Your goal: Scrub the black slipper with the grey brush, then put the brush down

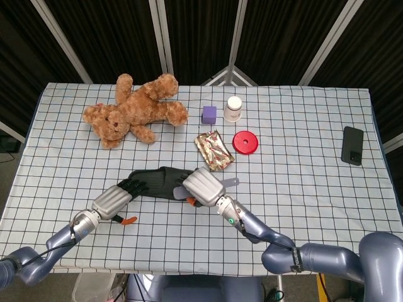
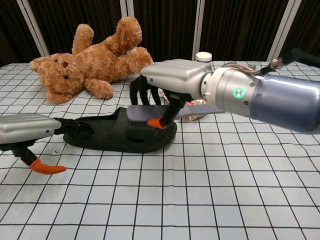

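Note:
The black slipper [image 1: 165, 179] [image 2: 107, 134] lies flat near the table's middle front. My right hand [image 1: 199, 187] [image 2: 172, 85] grips the grey brush [image 2: 145, 113], whose handle [image 1: 230, 183] sticks out to the right, and holds it over the slipper's right end. The bristles sit on or just above the strap; I cannot tell which. My left hand [image 1: 113, 200] [image 2: 27, 127] rests its black fingertips [image 2: 75, 127] on the slipper's left end, fingers stretched out, holding nothing.
A brown teddy bear [image 1: 135, 110] lies at the back left. A purple block [image 1: 209, 114], a white cup [image 1: 233, 109], a foil snack packet [image 1: 214, 150] and a red lid [image 1: 245, 142] sit behind the slipper. A black phone [image 1: 352, 145] lies at the far right.

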{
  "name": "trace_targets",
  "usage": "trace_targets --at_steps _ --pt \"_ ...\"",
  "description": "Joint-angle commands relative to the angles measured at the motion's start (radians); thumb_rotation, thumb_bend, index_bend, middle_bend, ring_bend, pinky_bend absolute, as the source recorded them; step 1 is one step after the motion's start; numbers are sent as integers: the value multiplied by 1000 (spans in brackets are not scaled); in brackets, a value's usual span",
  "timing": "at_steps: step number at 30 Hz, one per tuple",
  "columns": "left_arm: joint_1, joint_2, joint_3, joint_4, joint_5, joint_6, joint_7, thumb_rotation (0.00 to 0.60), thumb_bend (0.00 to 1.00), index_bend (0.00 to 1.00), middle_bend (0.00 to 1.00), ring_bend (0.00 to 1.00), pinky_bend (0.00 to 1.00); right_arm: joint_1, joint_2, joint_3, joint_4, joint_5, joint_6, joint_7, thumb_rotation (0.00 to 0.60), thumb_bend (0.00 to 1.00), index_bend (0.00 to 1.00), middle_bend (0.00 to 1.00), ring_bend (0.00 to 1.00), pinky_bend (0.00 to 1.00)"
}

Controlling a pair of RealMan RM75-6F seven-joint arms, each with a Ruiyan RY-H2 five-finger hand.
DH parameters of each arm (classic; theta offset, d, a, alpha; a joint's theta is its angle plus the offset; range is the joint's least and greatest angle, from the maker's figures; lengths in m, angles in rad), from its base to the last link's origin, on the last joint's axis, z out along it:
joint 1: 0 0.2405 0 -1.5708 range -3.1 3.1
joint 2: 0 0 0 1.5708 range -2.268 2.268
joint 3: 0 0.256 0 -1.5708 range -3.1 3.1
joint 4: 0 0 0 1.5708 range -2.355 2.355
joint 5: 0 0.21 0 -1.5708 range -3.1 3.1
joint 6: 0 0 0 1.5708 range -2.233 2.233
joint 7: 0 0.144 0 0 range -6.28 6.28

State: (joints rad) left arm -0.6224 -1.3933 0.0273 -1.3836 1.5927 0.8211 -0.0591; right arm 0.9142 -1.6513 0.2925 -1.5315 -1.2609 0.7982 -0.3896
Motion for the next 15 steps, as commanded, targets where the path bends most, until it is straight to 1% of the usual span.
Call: trace_targets --at_steps 1,8,15 --pt "-3 -2 5 6 -2 -2 -6 402 441 7 8 23 66 36 -45 32 16 46 -13 10 600 467 768 616 533 569" --pt "-10 -5 19 12 -5 -4 -17 404 448 9 19 32 66 86 -124 60 59 106 -14 33 600 473 768 616 534 569" --pt "-17 -8 29 21 -18 -17 -37 405 448 10 19 32 66 119 -198 73 157 104 -1 96 600 473 768 616 534 569"
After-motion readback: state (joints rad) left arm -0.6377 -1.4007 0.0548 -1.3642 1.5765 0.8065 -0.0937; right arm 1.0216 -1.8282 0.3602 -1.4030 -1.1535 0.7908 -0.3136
